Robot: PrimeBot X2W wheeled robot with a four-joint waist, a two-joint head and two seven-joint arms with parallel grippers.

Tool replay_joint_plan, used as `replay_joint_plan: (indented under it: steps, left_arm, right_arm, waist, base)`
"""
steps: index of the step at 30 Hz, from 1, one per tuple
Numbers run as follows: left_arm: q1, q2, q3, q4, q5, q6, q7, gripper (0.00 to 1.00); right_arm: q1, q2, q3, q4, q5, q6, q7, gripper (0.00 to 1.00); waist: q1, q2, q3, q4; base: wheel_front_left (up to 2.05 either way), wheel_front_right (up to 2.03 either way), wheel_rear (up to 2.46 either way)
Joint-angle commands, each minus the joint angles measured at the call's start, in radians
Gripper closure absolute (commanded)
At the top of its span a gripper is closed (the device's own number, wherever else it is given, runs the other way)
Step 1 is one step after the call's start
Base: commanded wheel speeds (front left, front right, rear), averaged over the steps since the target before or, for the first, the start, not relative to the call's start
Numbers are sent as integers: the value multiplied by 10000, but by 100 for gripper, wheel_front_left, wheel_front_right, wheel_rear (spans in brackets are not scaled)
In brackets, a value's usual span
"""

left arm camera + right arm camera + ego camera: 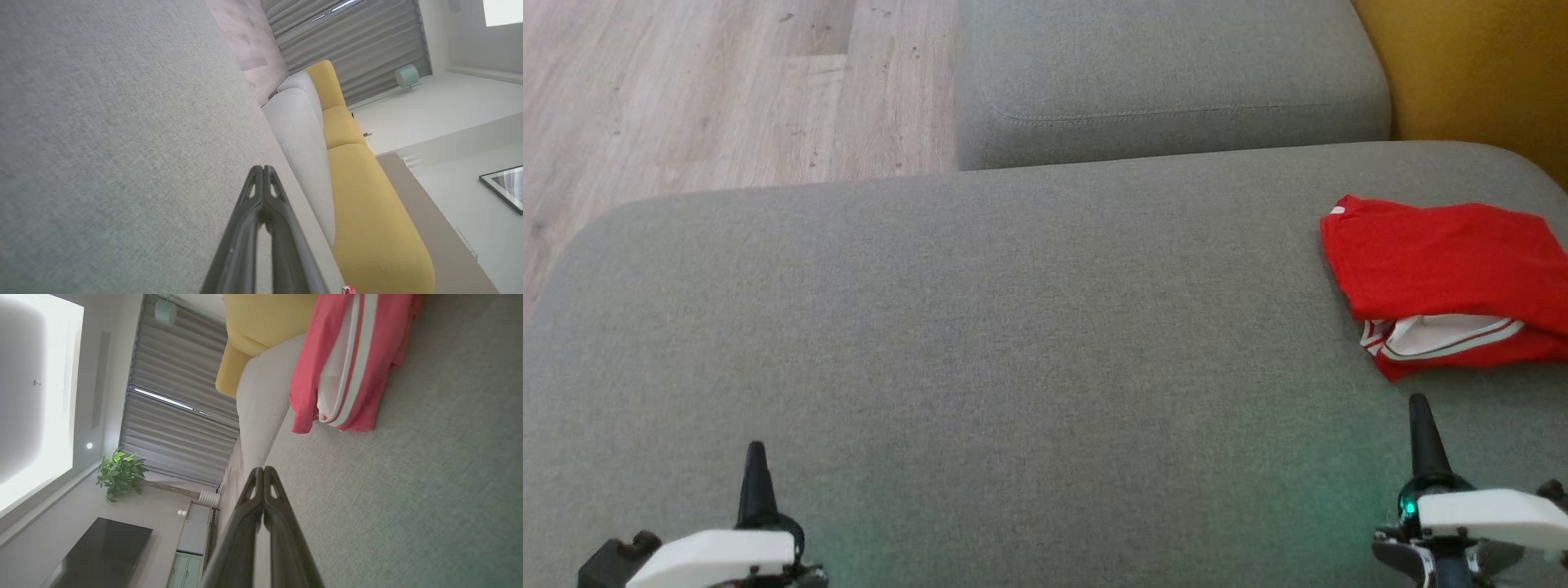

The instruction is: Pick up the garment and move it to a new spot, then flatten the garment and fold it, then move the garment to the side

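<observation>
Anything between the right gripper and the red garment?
No, just bare grey cushion separates right gripper and red garment, seen in head and right wrist views.

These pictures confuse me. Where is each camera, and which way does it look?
Head view: on the robot's head, looking down at the grey sofa seat; left tool and right tool at the bottom.
Left wrist view: on the left arm, looking along its shut tool across the seat toward yellow cushions.
Right wrist view: on the right arm, looking along its shut tool at the red garment.
Shared: head and right wrist views show the garment.
</observation>
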Motion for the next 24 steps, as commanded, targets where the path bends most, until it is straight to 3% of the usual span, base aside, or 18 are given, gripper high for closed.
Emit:
replay_joint_plan:
  steps: [1,24]
  left_arm:
    - [-584,111,405,-238,-237,-111,66,100]
    - [-1294,88,1051,45,-2986,-519,758,100]
  right_arm:
    - [-693,-245,97,-292,259,-6,63,100]
    - [-1379,-241,-229,-108,3104,-7,744,100]
  waist:
    - [-1,0,11,-4]
    - [-1,0,307,-83]
  base:
    - [0,0,0]
    - [0,0,0]
